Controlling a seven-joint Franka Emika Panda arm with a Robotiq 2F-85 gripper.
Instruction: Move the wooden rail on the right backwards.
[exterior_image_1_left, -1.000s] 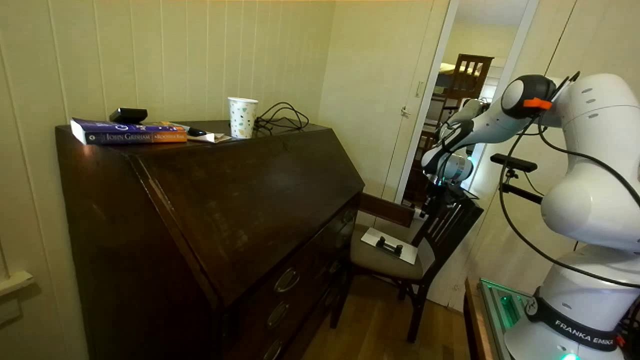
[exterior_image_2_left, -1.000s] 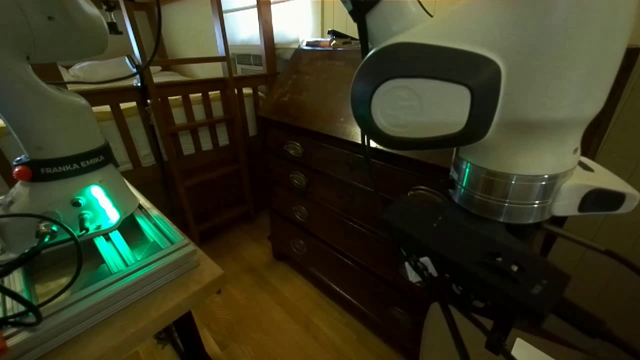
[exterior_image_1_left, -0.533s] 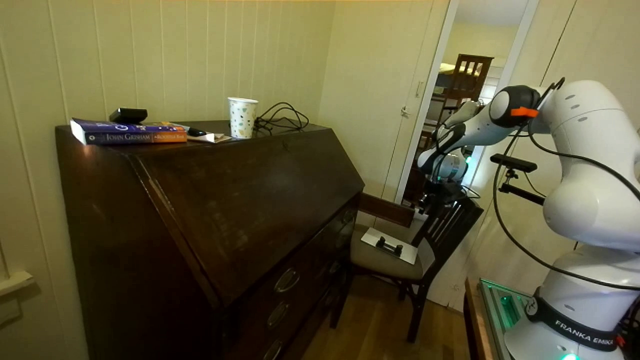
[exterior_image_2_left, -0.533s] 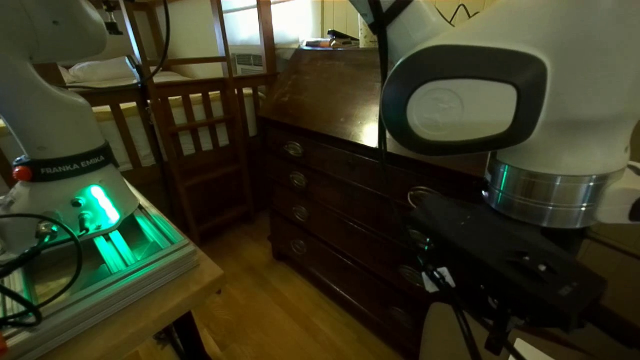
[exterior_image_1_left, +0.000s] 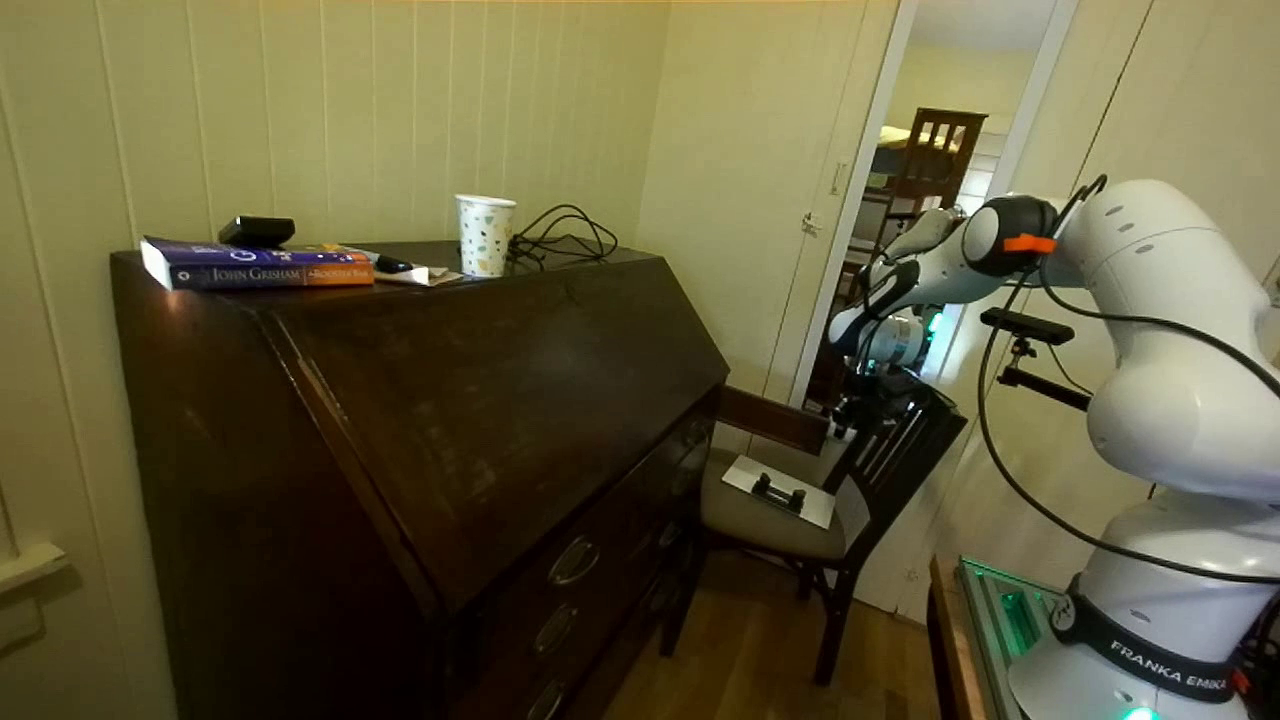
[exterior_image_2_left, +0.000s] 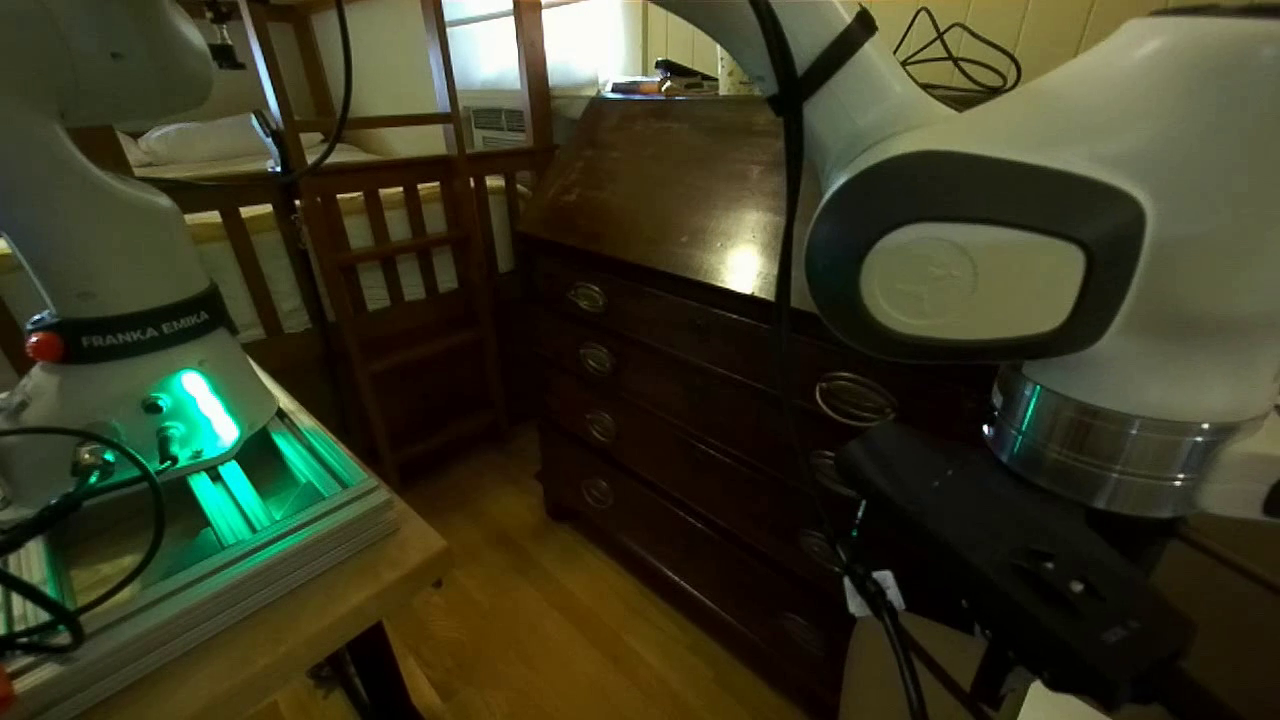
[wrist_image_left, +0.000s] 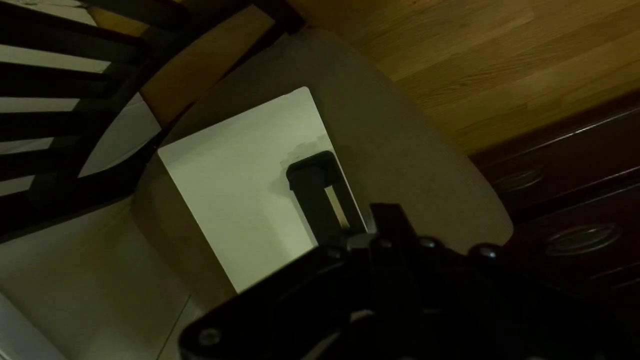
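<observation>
The wooden rail (exterior_image_1_left: 768, 418) is a narrow dark brown bar. It sticks out from the far end of the slant-front desk (exterior_image_1_left: 520, 400), above the chair seat. My gripper (exterior_image_1_left: 846, 416) is at the rail's outer end, close beside it; I cannot tell if they touch. In the wrist view the dark fingers (wrist_image_left: 389, 220) are together, with nothing visible between them. I cannot make out the rail there. In an exterior view the gripper body (exterior_image_2_left: 1010, 590) shows, but its fingertips and the rail are hidden behind the arm.
A dark slatted chair (exterior_image_1_left: 900, 450) stands below and behind the gripper. On its seat lies a white board (wrist_image_left: 235, 185) with a black handle (wrist_image_left: 320, 195). A book (exterior_image_1_left: 270, 270), a paper cup (exterior_image_1_left: 486, 235) and cables (exterior_image_1_left: 565, 235) are on the desk top.
The arm has lowered, and in an exterior view the gripper has shifted slightly left at the rail's end. The rail and the chair show no visible movement.
</observation>
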